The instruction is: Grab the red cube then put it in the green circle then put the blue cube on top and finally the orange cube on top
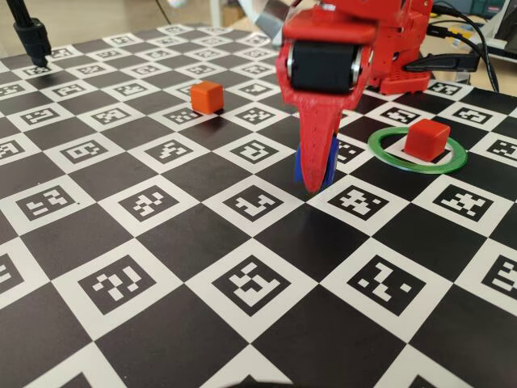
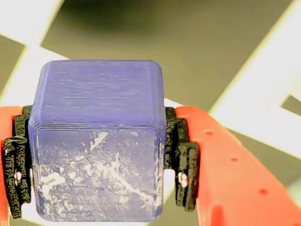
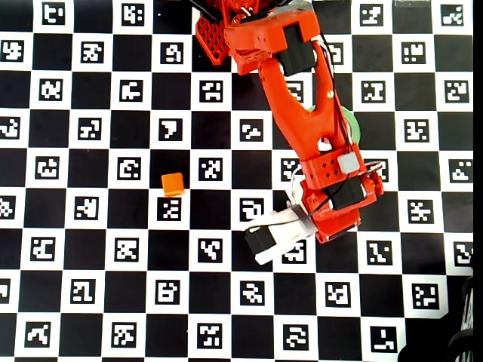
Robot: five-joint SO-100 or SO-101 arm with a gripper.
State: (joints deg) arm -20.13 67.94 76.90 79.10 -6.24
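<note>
My red gripper (image 1: 315, 182) is shut on the blue cube (image 1: 299, 168), fingertips down at the board a little left of the green circle. In the wrist view the blue cube (image 2: 96, 141) fills the space between the black pads (image 2: 181, 155), squeezed from both sides. The red cube (image 1: 426, 139) sits inside the green circle (image 1: 418, 169) at the right. The orange cube (image 1: 207, 96) stands alone at the back left; it also shows in the overhead view (image 3: 173, 184). From overhead the arm hides the red and blue cubes, and only a sliver of the green circle (image 3: 353, 124) shows.
The checkered marker board (image 1: 161, 242) covers the table. The arm's base (image 1: 404, 48) stands at the back right with cables (image 1: 477, 40) beside it. A black stand (image 1: 32, 36) is at the back left corner.
</note>
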